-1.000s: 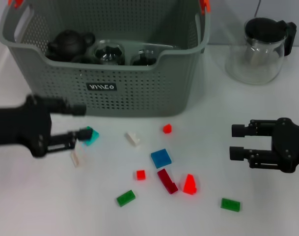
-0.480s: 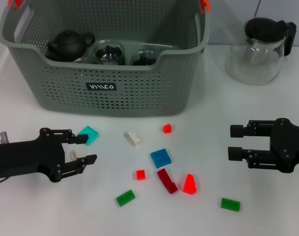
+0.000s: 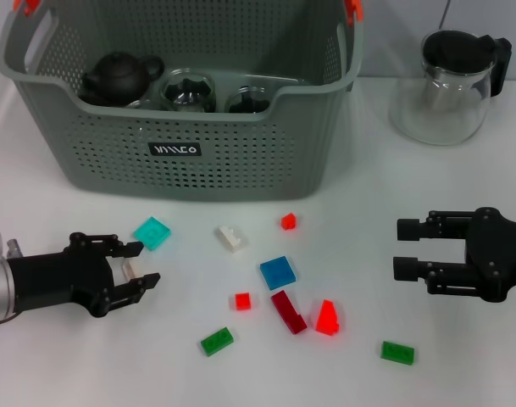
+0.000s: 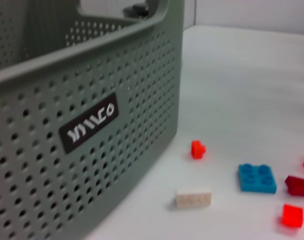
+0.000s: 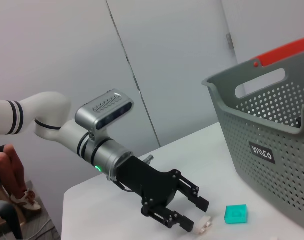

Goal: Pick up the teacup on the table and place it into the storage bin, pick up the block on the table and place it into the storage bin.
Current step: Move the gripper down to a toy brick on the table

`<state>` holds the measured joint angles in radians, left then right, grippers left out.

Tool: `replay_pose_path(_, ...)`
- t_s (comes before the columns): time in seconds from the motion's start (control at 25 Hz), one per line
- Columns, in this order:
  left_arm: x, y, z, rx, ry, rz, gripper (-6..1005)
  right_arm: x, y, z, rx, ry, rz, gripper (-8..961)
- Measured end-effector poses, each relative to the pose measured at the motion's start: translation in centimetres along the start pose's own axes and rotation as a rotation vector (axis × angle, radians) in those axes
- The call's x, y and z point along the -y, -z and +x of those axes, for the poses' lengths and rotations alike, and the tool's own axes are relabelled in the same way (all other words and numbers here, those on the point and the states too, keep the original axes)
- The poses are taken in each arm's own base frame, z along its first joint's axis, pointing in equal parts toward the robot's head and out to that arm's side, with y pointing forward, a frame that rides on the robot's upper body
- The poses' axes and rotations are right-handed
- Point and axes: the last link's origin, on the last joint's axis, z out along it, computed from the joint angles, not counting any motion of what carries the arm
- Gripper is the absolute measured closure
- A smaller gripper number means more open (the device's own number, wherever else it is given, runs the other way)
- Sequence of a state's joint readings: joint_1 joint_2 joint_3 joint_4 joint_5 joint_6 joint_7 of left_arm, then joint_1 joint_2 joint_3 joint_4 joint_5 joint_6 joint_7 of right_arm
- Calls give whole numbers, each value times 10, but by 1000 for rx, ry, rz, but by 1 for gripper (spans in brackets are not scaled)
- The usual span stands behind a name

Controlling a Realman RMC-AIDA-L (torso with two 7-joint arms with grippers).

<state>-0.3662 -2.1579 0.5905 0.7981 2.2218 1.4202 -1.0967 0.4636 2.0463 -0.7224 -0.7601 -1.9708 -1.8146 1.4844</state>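
Here my left gripper (image 3: 139, 264) sits low over the table (image 3: 461, 356), its fingers spread around a small cream block (image 3: 133, 270) that lies between the tips; I cannot tell whether they touch it. The block's long axis runs roughly across my fingers, pointing toward the bin (image 3: 241, 161). A teal block (image 3: 152, 231) lies flat just beyond my upper finger, between me and the bin's front wall.

My right gripper (image 3: 406, 251) hovers at the right side, fingers parted and holding nothing, pointing toward the scattered blocks. Among these a white block (image 3: 231, 238) lies slantwise near the bin, and a dark red block (image 3: 288, 311) lies beside a blue block (image 3: 277, 272).

Inside the bin stand a dark teapot (image 3: 118, 75) and glass cups (image 3: 188, 91).
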Motion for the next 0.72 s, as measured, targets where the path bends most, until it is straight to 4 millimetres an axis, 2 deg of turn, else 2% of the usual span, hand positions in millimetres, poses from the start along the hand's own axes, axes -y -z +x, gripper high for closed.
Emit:
replay_pose_path(0.48, 3, 0, -8, 31, 11, 45, 481, 0, 1, 2, 0, -7, 2, 298)
replay_pose_path(0.72, 3, 0, -8, 35, 4, 50, 438, 0, 1, 2, -1, -8, 3, 298)
